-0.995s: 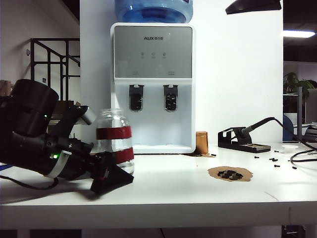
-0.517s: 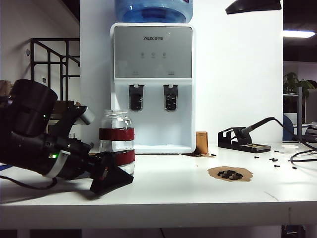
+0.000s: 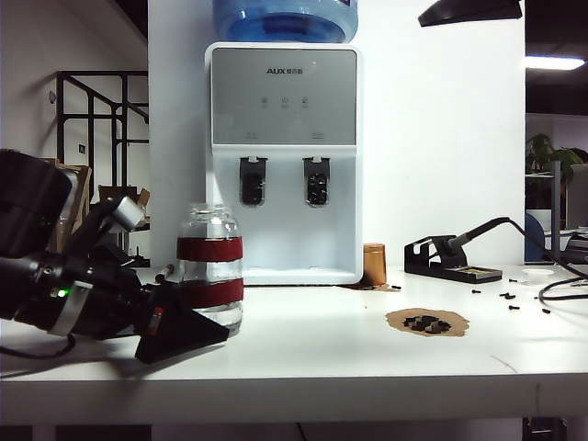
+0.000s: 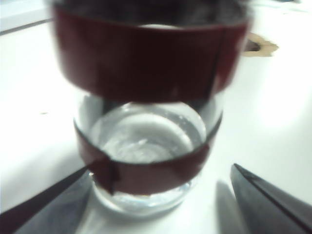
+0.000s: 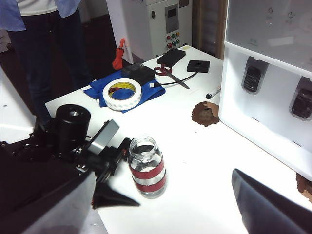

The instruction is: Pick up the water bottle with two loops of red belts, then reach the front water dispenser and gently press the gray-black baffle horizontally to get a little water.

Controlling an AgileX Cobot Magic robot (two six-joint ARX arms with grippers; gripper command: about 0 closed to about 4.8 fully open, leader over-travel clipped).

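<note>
The water bottle is standing upright on the white surface in the lower left of the exterior view, a little in front of and to the left of the water dispenser. Its two red bands are showing, one high on the body and one low, with a small amount of water sitting at the bottom. The left gripper is lying low against the surface at the left edge of that view, its jaws standing wide open on either side of the bottle's base without closing on it. In the left wrist view the bottle is filling the frame between the two dark fingertips, with a gap showing on the right side. The right gripper is hanging above the scene with its jaws spread wide and holding nothing, looking down on the bottle and the dispenser in the upper right of its frame. A roll of white tape is resting on a blue cloth in the upper left of that frame.
</note>
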